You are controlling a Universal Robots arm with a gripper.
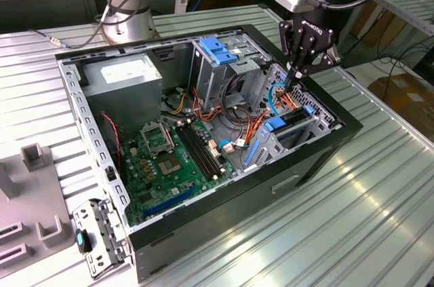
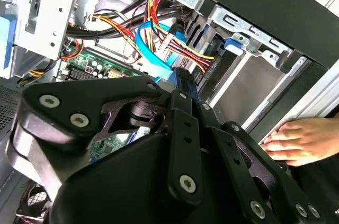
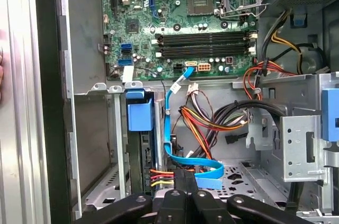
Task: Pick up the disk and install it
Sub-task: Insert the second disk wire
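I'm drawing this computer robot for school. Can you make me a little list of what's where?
place: open computer case on a ribbed metal table
gripper: reaching down inside the case, at the drive bay
disk: sitting in the bay, blue rail end showing
blue cable: curls down to the gripper's tip
hand: a person's, resting at the table's edge

One overview camera and two close wrist cameras around the open computer case (image 1: pixel 203 138).
The exterior view looks down at an angle from well off the case, taking in all of it on the tabletop (image 1: pixel 352 219). Both wrist views sit close above the case's drive bay, sharing its coloured wiring (image 3: pixel 212 121).
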